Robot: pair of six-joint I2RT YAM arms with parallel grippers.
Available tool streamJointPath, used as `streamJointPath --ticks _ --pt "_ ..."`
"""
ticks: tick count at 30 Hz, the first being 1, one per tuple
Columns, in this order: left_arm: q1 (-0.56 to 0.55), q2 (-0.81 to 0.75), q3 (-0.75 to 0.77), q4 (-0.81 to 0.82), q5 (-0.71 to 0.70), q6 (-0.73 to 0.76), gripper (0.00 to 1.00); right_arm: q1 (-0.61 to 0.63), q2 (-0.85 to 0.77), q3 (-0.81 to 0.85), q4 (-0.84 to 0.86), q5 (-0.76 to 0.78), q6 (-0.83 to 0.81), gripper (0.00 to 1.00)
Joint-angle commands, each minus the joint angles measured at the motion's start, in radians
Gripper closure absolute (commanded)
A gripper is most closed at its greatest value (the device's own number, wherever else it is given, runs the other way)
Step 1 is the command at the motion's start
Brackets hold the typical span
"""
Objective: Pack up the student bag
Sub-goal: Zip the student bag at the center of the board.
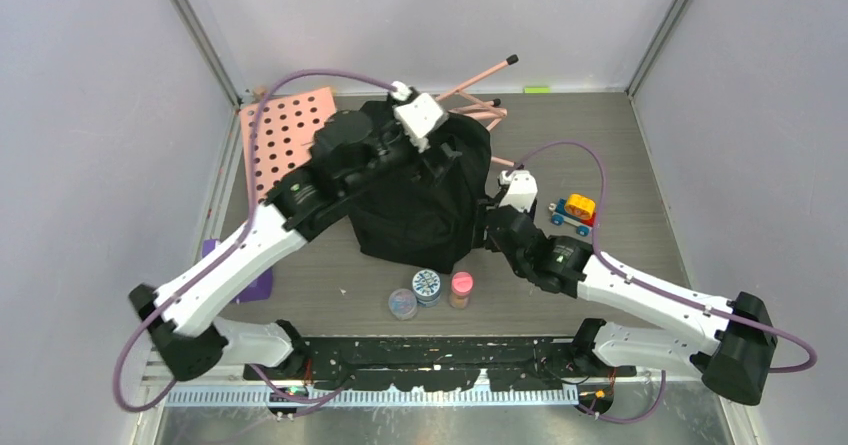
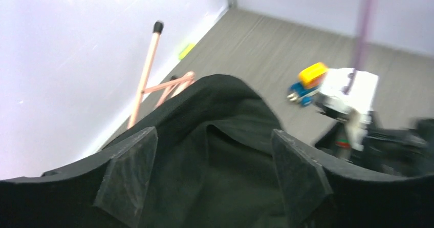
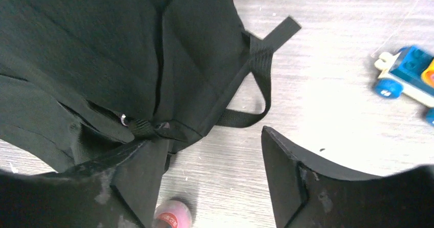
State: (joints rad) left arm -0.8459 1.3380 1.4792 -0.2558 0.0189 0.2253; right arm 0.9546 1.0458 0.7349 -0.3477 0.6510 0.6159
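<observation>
Nearest, along the near edge of the tabletop (image 1: 640, 145), runs the black mounting rail (image 1: 430, 355) that carries both arm bases.

The student bag (image 1: 420, 205) stands upright at the middle of the tabletop, the biggest thing there. Its top is pulled open in the left wrist view, showing dark folds of lining, and what lies inside cannot be told. A black strap loops out from its lower right corner onto the wood.

The left gripper (image 2: 212, 136) hangs over the far top rim of the bag; its jaws stand wide apart with the rim rising beyond them, nothing pinched between. The right gripper (image 3: 210, 141) sits low at the bag's near right corner; its jaws are also spread, one finger (image 3: 133, 177) just beside the corner fabric, bare tabletop in the gap.

A pink pegboard (image 1: 285, 130) lies far left, partly under the left arm; pink rods (image 1: 480, 75) stick up behind the bag against the far wall. A purple block (image 1: 258, 287) sits at the near left, partly hidden by the arm.

A blue and yellow toy car (image 1: 572, 212) rests right of the bag, near the right wrist.

Three small lidded jars cluster just near of the bag: a pale blue one (image 1: 402, 303), a patterned one (image 1: 427, 285) and a pink-capped one (image 1: 461, 285); all are closed, some contents showing through clear walls.

A small green piece (image 1: 537, 89) lies at the far wall.
</observation>
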Motion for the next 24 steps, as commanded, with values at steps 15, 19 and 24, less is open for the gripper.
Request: streamJointPath --ticks 15,19,24 --pt "0.001 -0.472 -0.481 -0.464 -0.108 -0.458 0.07 -0.031 -0.056 0.356 -0.093 -0.225 -0.298 0.12" --pt "0.018 -0.461 -0.551 -0.500 -0.227 -0.537 0.06 -0.031 0.000 0.418 -0.092 -0.164 -0.327 0.11" --pt "0.090 -0.455 -0.626 -0.485 -0.276 -0.614 0.09 -0.033 0.047 0.466 -0.066 -0.106 -0.326 0.15"
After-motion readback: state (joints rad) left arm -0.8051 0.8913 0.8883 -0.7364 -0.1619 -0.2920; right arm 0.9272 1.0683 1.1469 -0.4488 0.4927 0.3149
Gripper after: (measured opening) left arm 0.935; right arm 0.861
